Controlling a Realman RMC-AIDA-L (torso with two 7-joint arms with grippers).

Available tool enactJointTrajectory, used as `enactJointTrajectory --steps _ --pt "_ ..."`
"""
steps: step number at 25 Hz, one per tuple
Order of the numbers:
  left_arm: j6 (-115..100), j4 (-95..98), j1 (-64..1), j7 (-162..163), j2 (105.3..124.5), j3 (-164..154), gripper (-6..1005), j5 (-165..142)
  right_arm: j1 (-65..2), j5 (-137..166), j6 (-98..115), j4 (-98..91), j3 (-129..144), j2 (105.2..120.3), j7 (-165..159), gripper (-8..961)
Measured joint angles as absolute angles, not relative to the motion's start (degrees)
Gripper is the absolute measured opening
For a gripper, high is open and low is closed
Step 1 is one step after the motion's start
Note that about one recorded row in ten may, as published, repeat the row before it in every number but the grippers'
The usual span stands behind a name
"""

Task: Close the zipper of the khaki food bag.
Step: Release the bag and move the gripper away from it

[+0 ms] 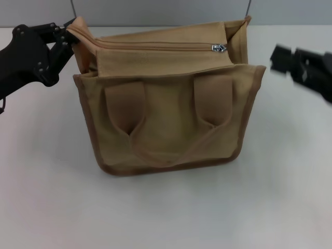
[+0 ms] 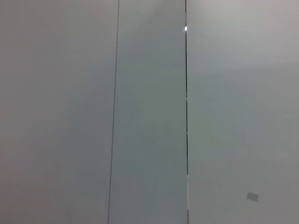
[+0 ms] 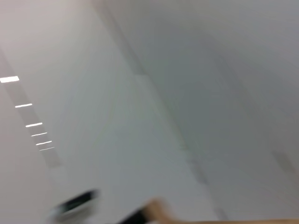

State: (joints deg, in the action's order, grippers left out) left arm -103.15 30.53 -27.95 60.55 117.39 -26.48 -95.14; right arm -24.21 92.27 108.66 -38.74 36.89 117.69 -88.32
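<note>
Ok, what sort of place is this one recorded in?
Probably a lab or test bench, not a home: a plain white table, a bare grey panelled wall behind, and only the khaki food bag set between the left gripper and right gripper.

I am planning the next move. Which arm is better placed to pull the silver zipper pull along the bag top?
Probably the right. The pull sits at the bag's right end, nearer the right gripper, which is free. The left gripper is at the khaki food bag's left corner, apparently holding it.
</note>
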Motion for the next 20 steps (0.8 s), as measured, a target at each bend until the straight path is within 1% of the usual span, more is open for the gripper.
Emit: enactJointTrajectory --steps 1,5,8,9,10,11,12,20 --pt "-102.93 30.53 -27.95 60.71 117.4 -26.5 122 -95.19 -24.28 93.45 112.56 -36.48 38.32 117.11 -83.48 192" --pt "-102.18 30.5 -27.68 61.61 117.49 -26.64 131 -95.25 -24.35 97.94 114.94 -35.26 41.81 116.95 -77.41 384" --pt "-102.13 30.49 -27.46 62.86 117.39 -26.67 138 -95.29 -24.24 103.37 114.19 -34.79 43.05 117.52 -71.88 506" --pt "-102.21 30.49 -27.37 63.96 117.2 -26.68 140 -95.37 -23.86 106.16 113.29 -34.14 43.09 117.96 -67.57 543" --pt "-102.21 30.49 -27.37 63.96 117.2 -26.68 142 -95.37 -23.86 106.16 113.29 -34.14 43.09 117.96 -67.57 581" --pt "-102.39 30.5 -27.25 64.87 116.95 -26.73 145 -95.41 -23.24 107.99 112.4 -33.13 43.02 118.5 -63.13 618" --pt "-102.39 30.5 -27.25 64.87 116.95 -26.73 147 -95.41 -22.84 108.65 111.76 -32.47 43.0 118.73 -61.09 655" --pt "-102.42 30.5 -26.99 66.0 116.74 -26.93 165 -95.89 -21.95 109.32 107.93 -28.59 43.12 118.97 -54.97 757"
